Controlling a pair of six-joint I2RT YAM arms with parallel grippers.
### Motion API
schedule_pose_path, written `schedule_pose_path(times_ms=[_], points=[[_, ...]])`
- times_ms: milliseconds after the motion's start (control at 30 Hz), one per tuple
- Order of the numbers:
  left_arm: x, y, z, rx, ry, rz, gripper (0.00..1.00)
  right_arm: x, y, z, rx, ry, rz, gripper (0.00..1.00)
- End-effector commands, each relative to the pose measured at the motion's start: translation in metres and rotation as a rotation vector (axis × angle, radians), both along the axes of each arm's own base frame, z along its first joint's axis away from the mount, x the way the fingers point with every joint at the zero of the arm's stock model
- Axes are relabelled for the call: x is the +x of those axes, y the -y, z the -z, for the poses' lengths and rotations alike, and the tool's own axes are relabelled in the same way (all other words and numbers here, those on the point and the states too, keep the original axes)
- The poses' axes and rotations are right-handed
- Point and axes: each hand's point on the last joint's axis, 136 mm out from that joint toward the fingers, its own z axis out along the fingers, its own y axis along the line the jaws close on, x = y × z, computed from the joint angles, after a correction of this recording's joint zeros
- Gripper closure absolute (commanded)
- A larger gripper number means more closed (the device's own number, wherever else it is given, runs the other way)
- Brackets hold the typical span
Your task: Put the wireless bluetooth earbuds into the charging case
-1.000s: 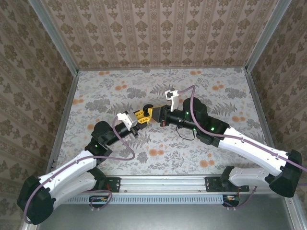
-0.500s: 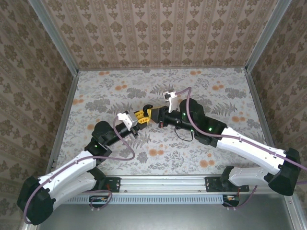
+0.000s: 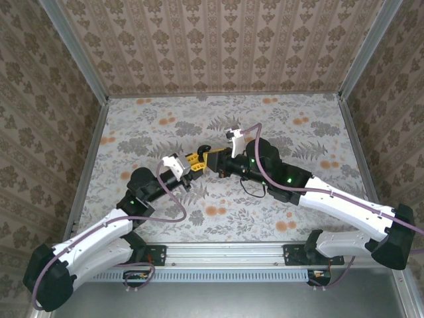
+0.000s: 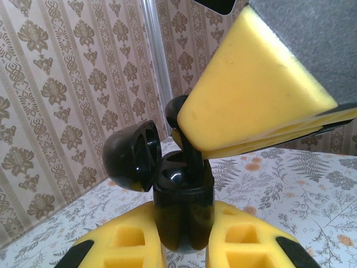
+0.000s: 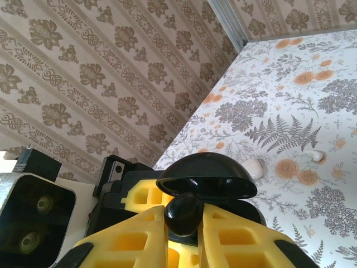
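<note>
My left gripper (image 4: pixel 184 237) is shut on the black charging case (image 4: pixel 184 206) and holds it upright. The case's round lid (image 4: pixel 131 156) is swung open to the left. My right gripper (image 5: pixel 184 223) is shut on a black earbud (image 5: pixel 183 215). Its yellow finger (image 4: pixel 251 95) reaches in from the upper right. The earbud's (image 4: pixel 179 109) stem points down into the case's mouth, beside a glossy rounded shape in the other well. From above, the left gripper (image 3: pixel 194 161) and right gripper (image 3: pixel 211 159) meet tip to tip over the middle of the table. The open lid (image 5: pixel 206 173) sits beside the earbud.
Two small white objects (image 5: pixel 252 166) (image 5: pixel 317 155) lie on the floral tabletop (image 3: pixel 298 126) beyond the case. A black cable (image 3: pixel 255 189) loops under the right arm. Patterned walls and metal rails (image 3: pixel 89 152) bound the table on three sides.
The right arm has shifted a little, its gripper still at the case. The left arm has stayed put.
</note>
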Motion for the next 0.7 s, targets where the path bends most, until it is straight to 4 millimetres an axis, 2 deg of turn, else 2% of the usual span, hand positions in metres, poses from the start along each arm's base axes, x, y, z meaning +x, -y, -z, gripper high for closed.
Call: schedule_pose_path(times_ms=[0, 667], points=[[-0.004, -0.006, -0.031, -0.082, 0.059, -0.011, 1.00, 0.002, 0.004, 0.008, -0.053, -0.005, 0.024, 0.81], [-0.005, -0.005, -0.029, -0.080, 0.052, -0.004, 1.00, 0.007, 0.002, -0.008, -0.049, -0.028, 0.045, 0.67]])
